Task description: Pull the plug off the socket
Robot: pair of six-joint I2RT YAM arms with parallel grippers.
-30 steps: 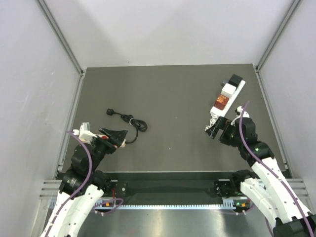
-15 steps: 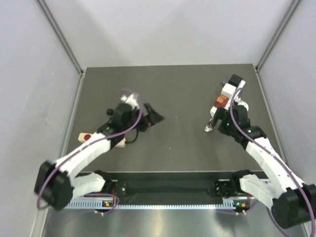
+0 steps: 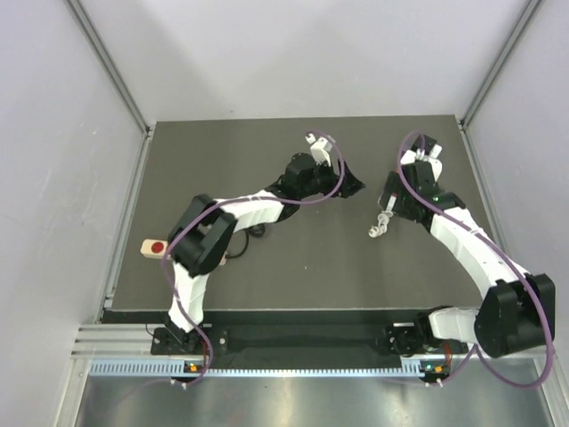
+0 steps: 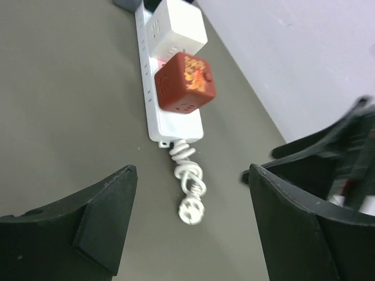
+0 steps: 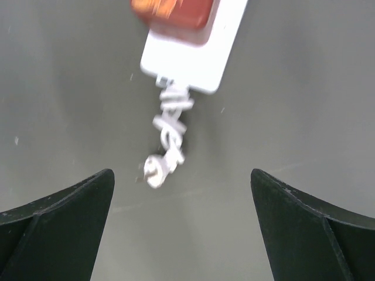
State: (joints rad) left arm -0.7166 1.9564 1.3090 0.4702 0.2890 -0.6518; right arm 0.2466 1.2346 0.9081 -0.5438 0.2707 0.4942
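Two pincers hang spread wide, gripping nothing. From above, the left pincer (image 3: 349, 184) reaches across beside the right pincer (image 3: 391, 200). The right arm hides most of the long white plastic power strip (image 3: 428, 148). The strip's short coiled white cord (image 3: 380, 224) trails just below the right pincer.

In the left wrist view, the strip lies ahead of the parted fingers (image 4: 105, 216), carrying a red cube-shaped plug (image 4: 184, 82) and a white cube adapter (image 4: 176, 26).

In the right wrist view, the strip's end and cord sit ahead, centred between the fingers.
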